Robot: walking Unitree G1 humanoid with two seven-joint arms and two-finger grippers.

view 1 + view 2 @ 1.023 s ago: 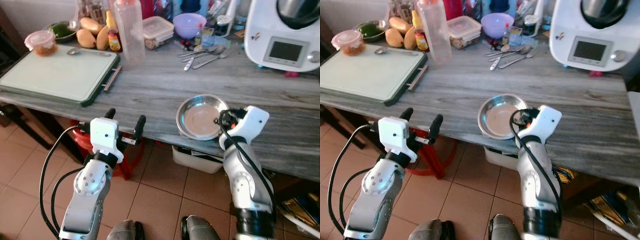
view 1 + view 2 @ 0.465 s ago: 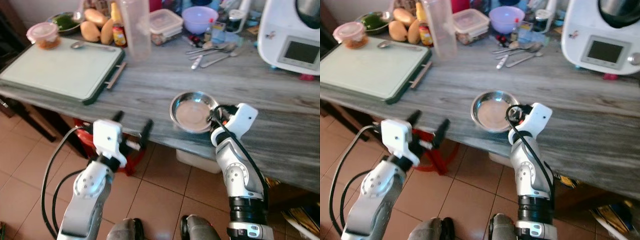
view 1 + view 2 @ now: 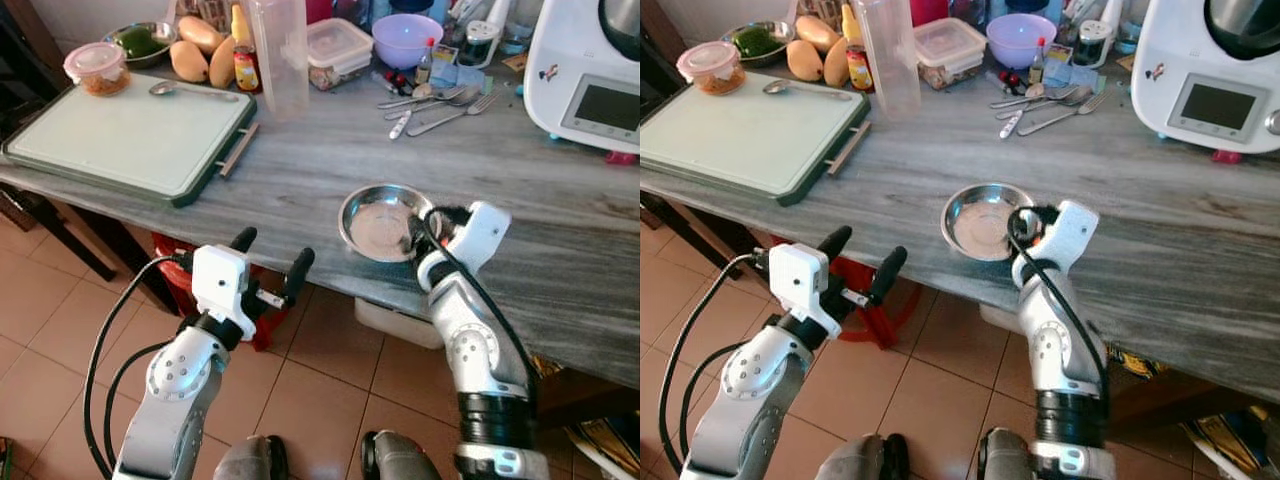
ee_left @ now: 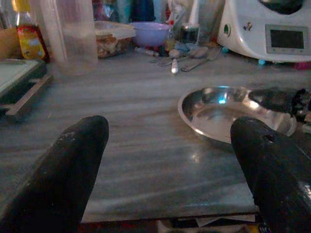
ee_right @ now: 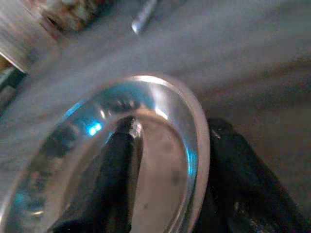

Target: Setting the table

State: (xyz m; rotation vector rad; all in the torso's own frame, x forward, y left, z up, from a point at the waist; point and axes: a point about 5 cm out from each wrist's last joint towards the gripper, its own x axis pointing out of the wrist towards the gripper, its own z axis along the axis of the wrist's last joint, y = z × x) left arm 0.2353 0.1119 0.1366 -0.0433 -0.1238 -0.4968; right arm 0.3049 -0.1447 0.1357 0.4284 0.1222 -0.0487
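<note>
Left eye view: the steel plate sits near the counter's front edge, the right gripper at its 3 o'clock rim.

Right wrist view: fingers straddle the rim, open around it.

Left wrist view: the left gripper is spread wide, empty.

Placing step; withdrawing seems next.

You see a polished metal bowl, mirror-bright, with blue glints on its inner wall. The right gripper has matt black, rubbery-looking fingers, one inside the rim and one outside. The left gripper shows the same dull black pads, faintly scuffed. Both arms are brushed silver metal with white plastic wrist housings. The table is grey wood-grain, smooth, low sheen. On the far left, the cutting board is matt pale green plastic. The far cutlery is shiny metal. The tall tumbler is clear plastic. The floor tiles are terracotta with a slight gloss.
</note>
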